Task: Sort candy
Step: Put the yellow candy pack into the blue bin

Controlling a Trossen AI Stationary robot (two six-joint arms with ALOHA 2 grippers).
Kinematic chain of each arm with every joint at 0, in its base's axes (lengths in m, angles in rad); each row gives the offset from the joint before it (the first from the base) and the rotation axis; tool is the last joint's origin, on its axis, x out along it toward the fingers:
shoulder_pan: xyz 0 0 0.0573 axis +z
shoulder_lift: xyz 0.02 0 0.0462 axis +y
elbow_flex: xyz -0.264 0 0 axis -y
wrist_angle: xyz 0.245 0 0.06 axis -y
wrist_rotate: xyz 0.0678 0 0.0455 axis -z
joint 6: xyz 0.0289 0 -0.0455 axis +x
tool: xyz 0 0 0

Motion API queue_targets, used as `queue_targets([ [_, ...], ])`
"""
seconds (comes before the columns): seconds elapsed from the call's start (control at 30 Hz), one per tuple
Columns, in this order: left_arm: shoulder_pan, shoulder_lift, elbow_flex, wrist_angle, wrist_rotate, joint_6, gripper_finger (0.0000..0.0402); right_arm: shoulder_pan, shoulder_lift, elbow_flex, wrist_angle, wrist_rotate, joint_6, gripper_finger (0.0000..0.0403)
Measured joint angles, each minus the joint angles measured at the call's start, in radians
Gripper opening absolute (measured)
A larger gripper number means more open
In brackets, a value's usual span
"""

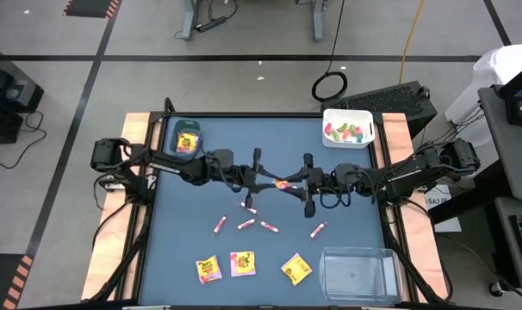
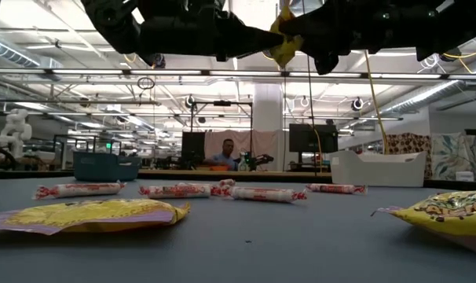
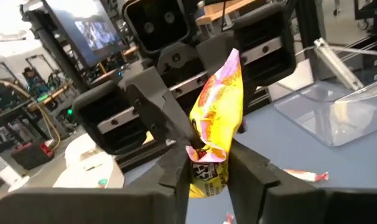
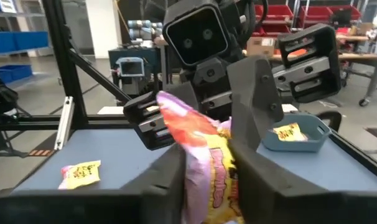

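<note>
A yellow candy packet with pink print point(image 1: 282, 183) hangs in the air over the table's middle, between both grippers. My left gripper point(image 1: 274, 182) reaches in from the left and my right gripper point(image 1: 292, 184) from the right; each is shut on the packet. In the low view the packet point(image 2: 285, 43) sits high above the table. Several pink-white sticks point(image 1: 246, 224) lie flat on the mat nearer the front. Three more yellow packets point(image 1: 242, 263) lie by the near edge. My left gripper point(image 3: 208, 167) pinches the packet's one end point(image 3: 207, 177) between its two fingers, coming level from the table's left. The rest of the packet point(image 3: 221, 99) stands up past the fingers, clear of the table. My right gripper point(image 4: 210, 171) pinches the packet's other end point(image 4: 214, 177) between its two fingers, coming level from the table's right. The packet's far part point(image 4: 176, 109) reaches on toward the left gripper. It is lifted clear.
A teal bin point(image 1: 171, 138) at the far left corner holds yellow packets. A white bin point(image 1: 348, 115) at the far right holds green and red pieces. A clear bin point(image 1: 357, 274) stands at the near right corner. A person sits in the room behind.
</note>
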Motion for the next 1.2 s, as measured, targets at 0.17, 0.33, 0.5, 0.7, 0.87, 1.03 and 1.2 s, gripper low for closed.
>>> queue_targets([
  [0.17, 0.01, 0.0, -0.001, -0.017, -0.023, -0.001, 0.0079, 0.001, 0.0, 0.0, -0.032, 0.019, 0.018, 0.0205],
  [0.33, 0.018, 0.0, -0.001, -0.057, -0.101, 0.0, 0.0077, 0.0, -0.03, 0.0, -0.124, 0.041, 0.021, 0.0292],
  [0.5, 0.032, -0.033, -0.001, -0.154, -0.137, 0.001, 0.0077, -0.001, -0.08, -0.001, -0.281, 0.183, 0.045, 0.0331],
  [0.7, 0.053, -0.158, -0.001, -0.417, -0.396, -0.007, 0.0077, -0.001, -0.098, -0.001, -0.377, 0.246, 0.064, 0.0331],
  [0.87, 0.11, -0.271, -0.001, -0.655, -0.68, -0.039, 0.0077, -0.001, -0.098, -0.001, -0.386, 0.246, 0.046, 0.0326],
  [1.03, 0.224, -0.339, -0.001, -0.902, -0.9, -0.145, 0.0077, -0.001, -0.098, -0.001, -0.388, 0.242, 0.04, 0.0325],
  [1.2, 0.36, -0.361, -0.001, -1.168, -0.921, -0.354, 0.0077, 0.0, -0.098, -0.001, -0.398, 0.24, 0.04, 0.0325],
])
